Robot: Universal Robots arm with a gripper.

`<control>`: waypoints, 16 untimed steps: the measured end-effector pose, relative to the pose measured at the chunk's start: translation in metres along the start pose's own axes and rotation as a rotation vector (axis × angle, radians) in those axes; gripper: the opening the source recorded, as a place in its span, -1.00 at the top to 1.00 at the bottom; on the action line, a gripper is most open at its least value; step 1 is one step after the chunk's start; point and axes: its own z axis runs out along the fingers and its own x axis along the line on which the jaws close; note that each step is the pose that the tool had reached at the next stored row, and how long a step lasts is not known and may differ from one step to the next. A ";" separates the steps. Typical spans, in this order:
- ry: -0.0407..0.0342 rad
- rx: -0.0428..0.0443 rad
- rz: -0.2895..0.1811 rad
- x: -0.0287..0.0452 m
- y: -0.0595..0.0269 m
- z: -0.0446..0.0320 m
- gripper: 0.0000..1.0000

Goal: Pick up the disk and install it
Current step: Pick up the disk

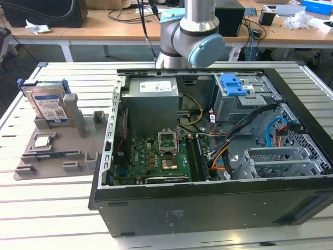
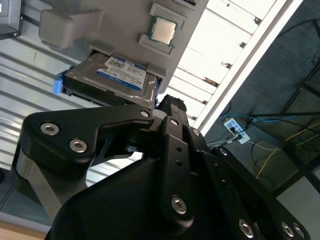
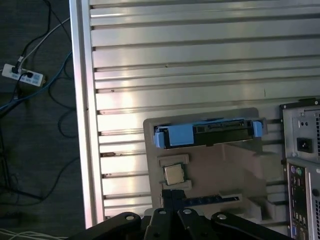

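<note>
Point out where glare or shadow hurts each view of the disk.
Exterior view: even light on the disk, the computer case shaded inside. Second wrist view: the table slats blow out to white; the disk's label is evenly lit. First wrist view: bright bands reflect off the slats; the floor is dark.

A slatted aluminium table directly carries a grey plastic holder tray toward the exterior view's left and, just beside it, an open black computer case lying on its side.
</note>
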 end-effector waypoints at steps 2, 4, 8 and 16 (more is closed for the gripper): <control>0.0000 -0.0010 -0.034 -0.0001 0.0000 0.0000 0.79; 0.0004 -0.0028 -0.104 0.0000 0.0000 0.0000 0.79; 0.0008 -0.0050 -0.188 0.0000 0.0000 0.0000 0.79; 0.0020 -0.0130 -0.489 0.0000 0.0000 0.0000 0.79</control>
